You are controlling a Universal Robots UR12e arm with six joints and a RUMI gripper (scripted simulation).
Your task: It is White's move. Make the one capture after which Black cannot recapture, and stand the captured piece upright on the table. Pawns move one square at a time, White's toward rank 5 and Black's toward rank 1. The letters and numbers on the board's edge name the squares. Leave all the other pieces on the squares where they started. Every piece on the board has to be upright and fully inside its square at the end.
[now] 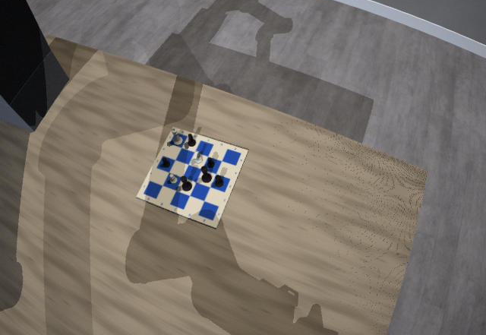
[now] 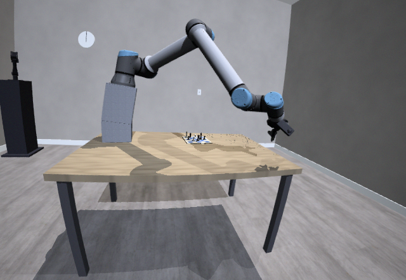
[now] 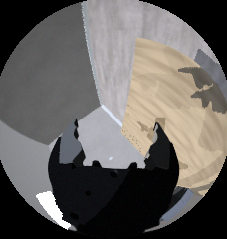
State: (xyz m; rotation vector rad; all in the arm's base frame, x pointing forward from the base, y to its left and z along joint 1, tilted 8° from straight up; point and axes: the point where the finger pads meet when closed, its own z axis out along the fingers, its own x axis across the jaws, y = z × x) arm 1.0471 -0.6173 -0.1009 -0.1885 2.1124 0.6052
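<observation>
A small blue-and-cream chessboard [image 1: 193, 177] lies on the wooden table; it also shows small and far in the exterior view [image 2: 196, 138]. Three white pieces stand on it: one at the far left corner [image 1: 177, 137], one near the middle [image 1: 198, 159], one on the left side [image 1: 172, 178]. Several black pieces stand among them, such as one [image 1: 190, 140] beside the corner white piece and one [image 1: 205, 175] near the middle. My gripper [image 2: 273, 134] hangs off the table's right side, above the floor, far from the board. In the wrist view its fingers are wide open and empty.
The arm's grey base block [image 2: 118, 113] stands at the table's back left. A black pedestal [image 2: 16, 116] stands on the floor at the left. The table edge [image 3: 130, 134] runs just beside my fingers. A dark wall is close on the right.
</observation>
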